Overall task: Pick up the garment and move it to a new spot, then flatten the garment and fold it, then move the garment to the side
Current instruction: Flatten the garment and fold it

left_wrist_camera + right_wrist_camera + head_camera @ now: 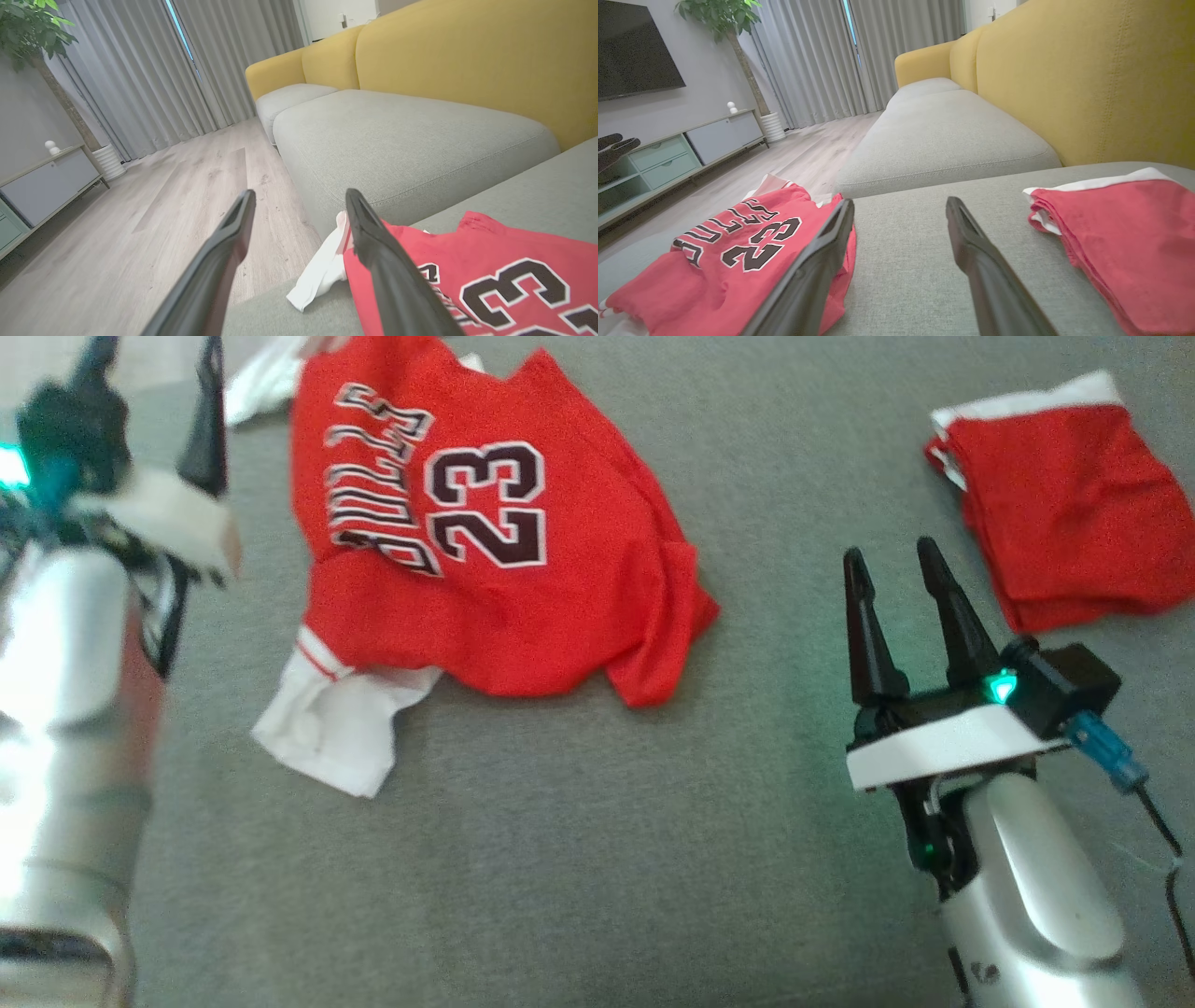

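Head view: right arm (pixel 1027 877) low over cushion (pixel 560 859), jaws apart; left arm (pixel 56 663) beside jersey (pixel 485 569), jaws apart.

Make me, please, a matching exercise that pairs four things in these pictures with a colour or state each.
Things:
1. jersey
2. other garment
3. right gripper
4. sofa back

Colour or state:
a. yellow
b. open and empty
c. crumpled, number 23 showing
d. folded, on the robot's right

Pairs: 1-c, 2-d, 3-b, 4-a
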{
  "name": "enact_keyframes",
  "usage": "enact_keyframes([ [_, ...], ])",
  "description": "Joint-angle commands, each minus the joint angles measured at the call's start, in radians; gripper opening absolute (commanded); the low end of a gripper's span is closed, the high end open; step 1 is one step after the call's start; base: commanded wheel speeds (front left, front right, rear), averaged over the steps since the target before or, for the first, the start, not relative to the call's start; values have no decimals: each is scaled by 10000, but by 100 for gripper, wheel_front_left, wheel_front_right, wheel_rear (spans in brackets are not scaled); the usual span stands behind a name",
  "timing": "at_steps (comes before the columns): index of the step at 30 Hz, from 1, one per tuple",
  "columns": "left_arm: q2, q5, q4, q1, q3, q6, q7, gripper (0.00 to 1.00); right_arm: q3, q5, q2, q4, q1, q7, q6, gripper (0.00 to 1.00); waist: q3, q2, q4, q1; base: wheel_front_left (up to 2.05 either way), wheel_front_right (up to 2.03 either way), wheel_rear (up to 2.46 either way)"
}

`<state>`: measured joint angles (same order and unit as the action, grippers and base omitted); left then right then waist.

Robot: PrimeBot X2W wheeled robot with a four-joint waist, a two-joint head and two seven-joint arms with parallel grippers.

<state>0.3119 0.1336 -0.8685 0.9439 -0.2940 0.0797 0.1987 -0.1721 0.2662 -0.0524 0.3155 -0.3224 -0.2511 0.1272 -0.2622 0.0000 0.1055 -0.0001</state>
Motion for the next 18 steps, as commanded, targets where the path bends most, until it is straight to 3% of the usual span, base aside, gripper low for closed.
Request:
enact_keyframes([
  [1,278,213,549,-170,359,26,182,100,-70,-136,22,-221,123,-107,35,100,523,0,-537,1,0,0,0],
  [11,-513,1358,2906,-3600,922,-316,559,100,183,-459,22,8,832,-107,35,100,1389,0,-1242,1,0,0,0],
  [18,-1617,1997,5284,-6216,1394,-754,624,100,126,-447,22,43,1236,-107,35,100,1771,0,-1336,1,0,0,0],
])
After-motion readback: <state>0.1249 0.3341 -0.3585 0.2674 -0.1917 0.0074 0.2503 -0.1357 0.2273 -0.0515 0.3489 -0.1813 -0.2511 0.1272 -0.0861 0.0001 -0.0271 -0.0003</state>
